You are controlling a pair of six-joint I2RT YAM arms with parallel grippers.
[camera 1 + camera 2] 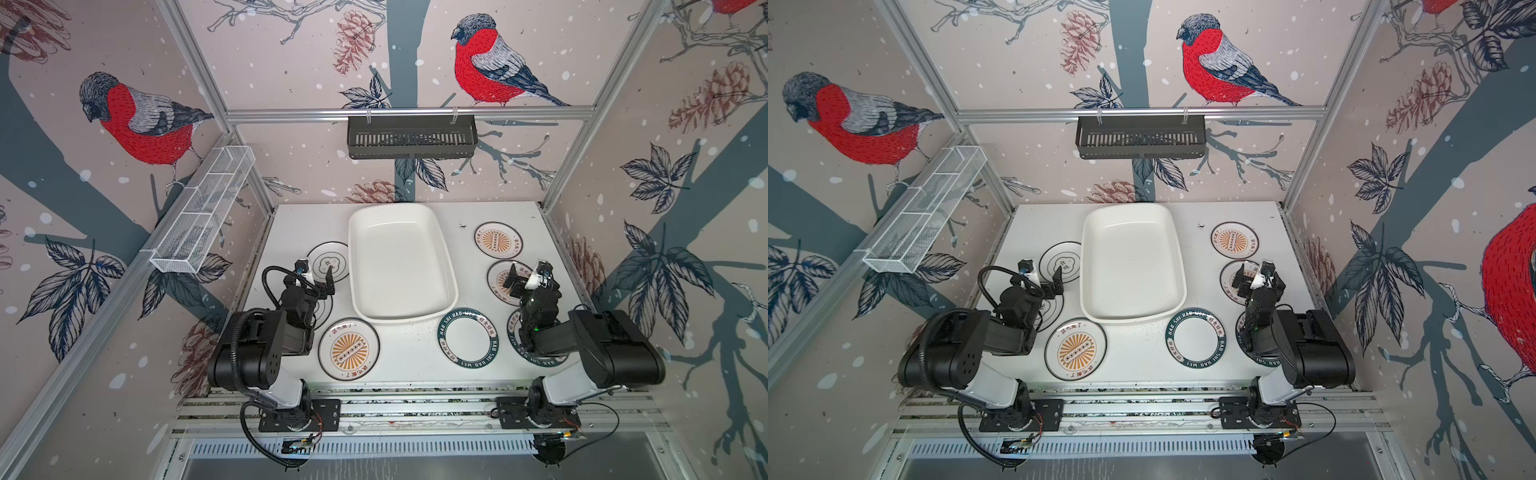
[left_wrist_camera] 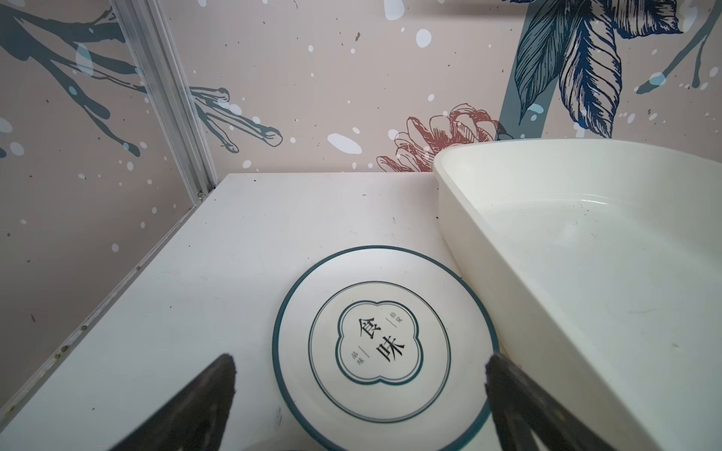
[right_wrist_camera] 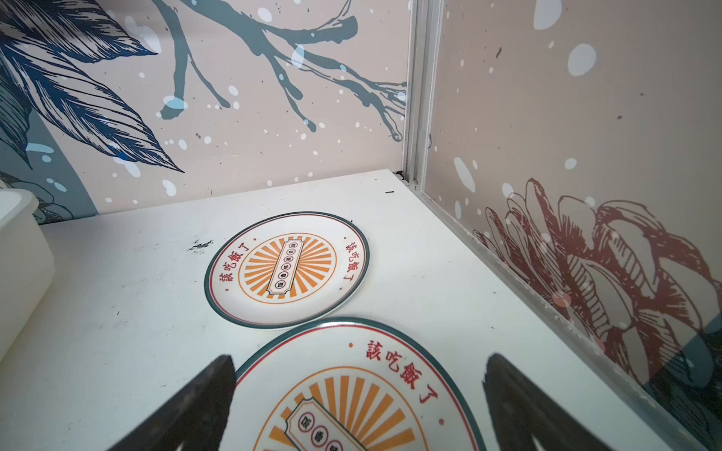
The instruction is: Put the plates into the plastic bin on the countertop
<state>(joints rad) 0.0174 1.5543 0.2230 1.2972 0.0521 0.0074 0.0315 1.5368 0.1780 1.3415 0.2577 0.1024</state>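
left gripper (image 1: 316, 275): agape over thin-rimmed plate (image 2: 385, 343) | right gripper (image 1: 527, 274): agape, sunburst plate (image 3: 355, 390)

In a top view the left arm (image 1: 257, 345) hides most of 1 plate (image 1: 325, 309), the right arm (image 1: 611, 349) covers about half of a green-rimmed plate (image 1: 514, 334); the bin (image 2: 547, 168) runs off the left wrist view's edge

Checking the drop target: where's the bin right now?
In both top views the bin sits centre-back on the countertop, a thin-rimmed plate close beside its left wall.
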